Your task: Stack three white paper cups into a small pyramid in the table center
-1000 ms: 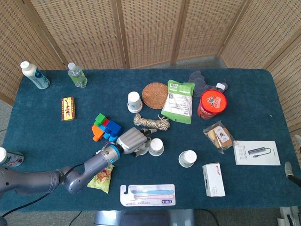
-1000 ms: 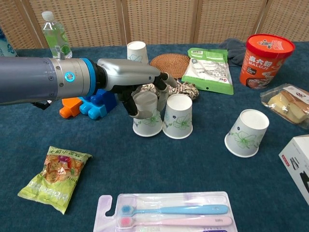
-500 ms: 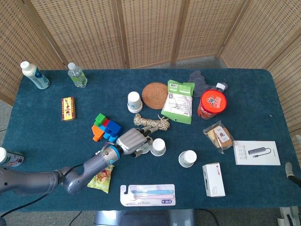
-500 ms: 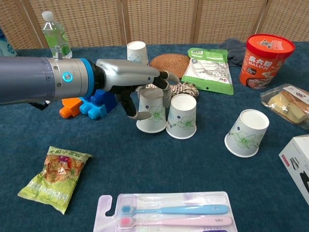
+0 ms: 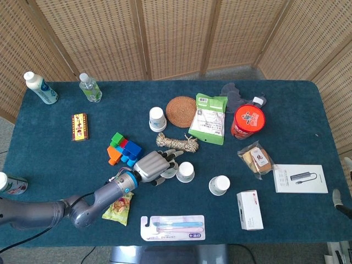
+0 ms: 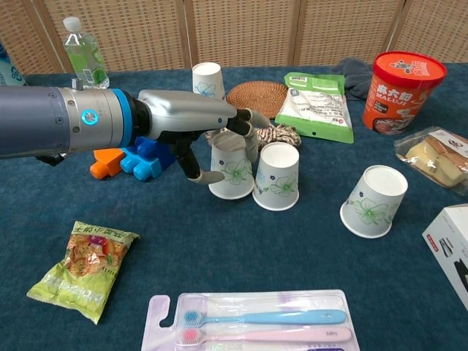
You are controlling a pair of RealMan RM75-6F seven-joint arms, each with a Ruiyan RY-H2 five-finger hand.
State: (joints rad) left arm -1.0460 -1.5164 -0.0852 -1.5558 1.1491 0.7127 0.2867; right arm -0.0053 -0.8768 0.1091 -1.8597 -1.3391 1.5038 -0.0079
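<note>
Wicker screens back a blue-clothed desk (image 6: pixel 219 256). Our left hand (image 6: pixel 197 128), fingers loosely parted, touches an upturned cup (image 6: pixel 232 167) but grips nothing we can confirm. A second upturned cup (image 6: pixel 276 176) stands touching it at 3 o'clock; the third cup (image 6: pixel 374 200) stands further toward 3 o'clock. We see only fingertips of our right hand, at the right edge.

We see white floral paper cups (image 6: pixel 276 177) with a matt finish, a smooth metallic-grey left hand (image 6: pixel 196 121), and a fuzzy dark-blue cloth tabletop (image 6: pixel 241 256).
</note>
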